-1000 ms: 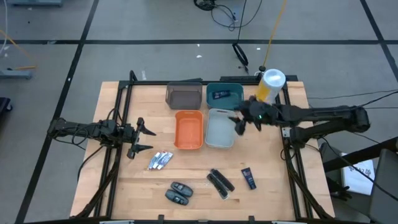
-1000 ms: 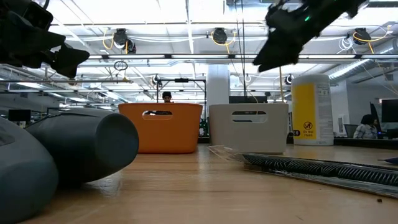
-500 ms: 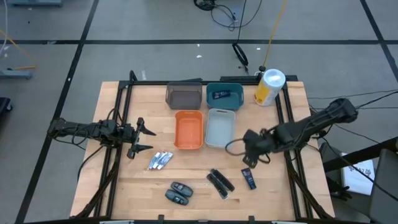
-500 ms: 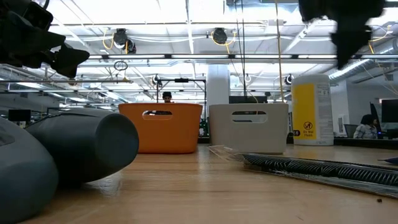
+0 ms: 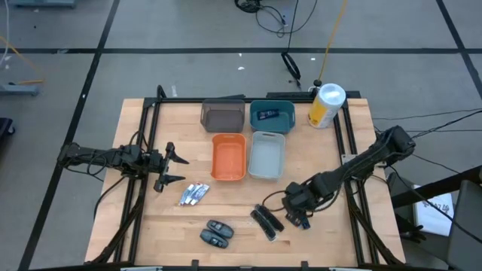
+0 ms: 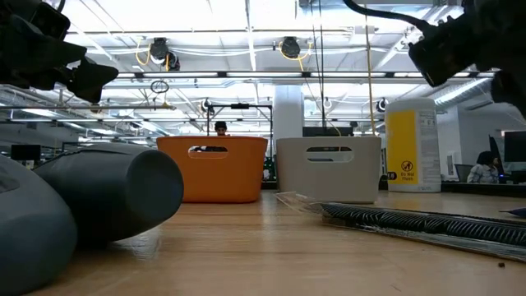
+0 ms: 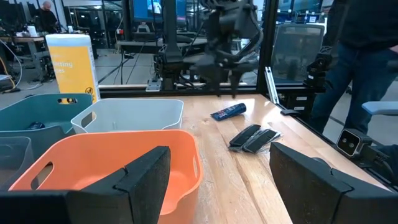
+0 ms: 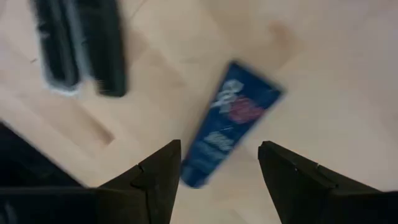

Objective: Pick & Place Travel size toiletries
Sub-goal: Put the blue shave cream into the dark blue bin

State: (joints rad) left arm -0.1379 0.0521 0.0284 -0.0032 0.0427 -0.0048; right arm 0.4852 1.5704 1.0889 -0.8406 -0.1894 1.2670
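Observation:
A dark blue tube (image 8: 230,121) lies flat on the wooden table, and my right gripper (image 8: 219,149) hovers open above it, pointing steeply down, one finger on either side and clear of it. From above, that gripper (image 5: 296,209) covers most of the tube (image 5: 303,221). Two slim black bars (image 5: 266,220) lie just left of it. Two dark grey ovals (image 5: 215,233) and three silvery-white tubes (image 5: 194,193) lie farther left. Another blue tube (image 5: 271,114) sits in the teal bin. My left gripper (image 5: 169,167) waits open and level at the table's left.
Four bins stand at the table's far middle: brown (image 5: 223,115), teal (image 5: 288,107), orange (image 5: 229,156) and white (image 5: 266,155). A yellow-and-white canister (image 5: 326,105) stands at the far right. People (image 7: 367,37) stand beyond the table's right edge.
My right gripper has swung from beside the white bin and canister toward the table's near edge and come down. It has tipped from nearly level to pointing steeply down and rolled, ending over the dark blue tube. Nothing on the table has moved.

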